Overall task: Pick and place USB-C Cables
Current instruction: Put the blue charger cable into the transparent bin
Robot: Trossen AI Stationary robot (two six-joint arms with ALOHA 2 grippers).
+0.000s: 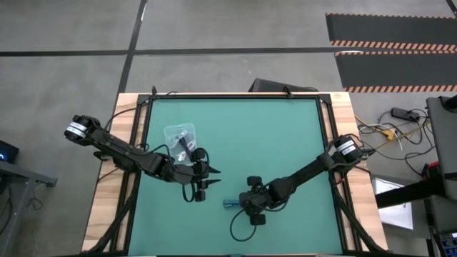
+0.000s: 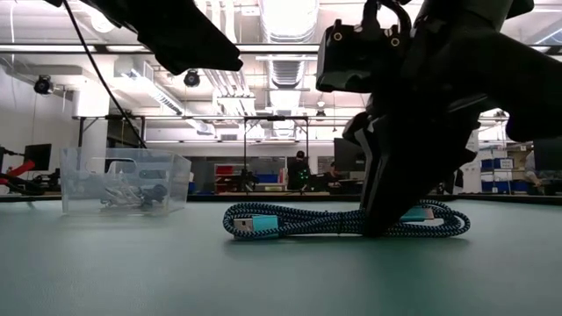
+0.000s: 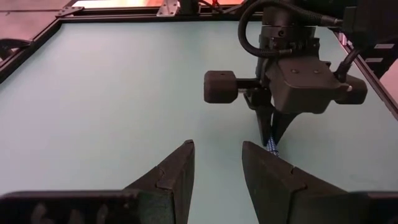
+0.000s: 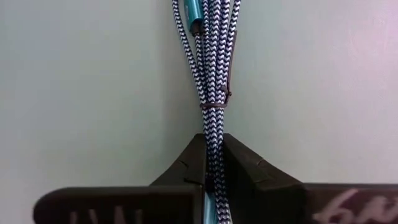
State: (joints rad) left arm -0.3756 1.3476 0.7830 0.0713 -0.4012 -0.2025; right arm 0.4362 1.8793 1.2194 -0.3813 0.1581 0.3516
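one braided cable bundle [image 4: 213,74] pinched mid-length between right gripper [image 4: 213,163] fingers, long axis crosswise to jaws; left gripper [image 3: 217,163] released, nearby.

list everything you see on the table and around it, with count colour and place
braided cable bundle: one, dark blue and white weave with teal plugs, lying on the mat near the front edge, clamped by the right pincer
clear plastic bin: one, transparent, on the mat's left half, with cables inside that are too small to count
table mat: one, green, inside a black frame on a wooden top
left pincer: black, open, above the mat in front of the bin
right pincer: black, shut on the braided cable bundle
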